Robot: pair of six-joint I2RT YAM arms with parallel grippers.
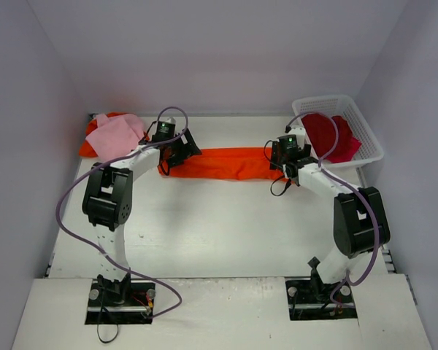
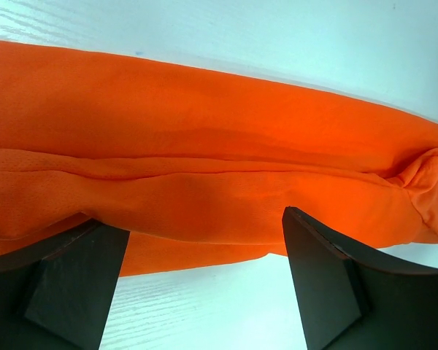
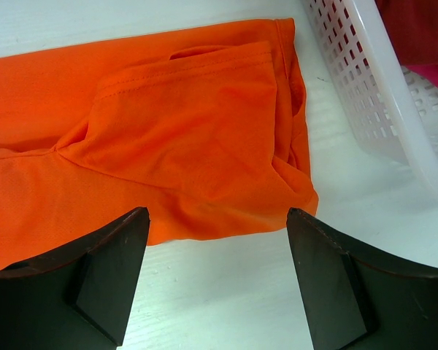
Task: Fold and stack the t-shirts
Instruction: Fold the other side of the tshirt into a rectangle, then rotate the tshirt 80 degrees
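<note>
Across table | orange t-shirt lies long axis left-right | left gripper, right gripper — one at each end | both spread apart

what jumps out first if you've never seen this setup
The bright orange t-shirt lies as a long strip across the far middle of the table, with the left tool and right tool open over its two ends. Next come the white basket at far right holding red clothes, and a pink shirt lying on another orange garment at far left.
</note>
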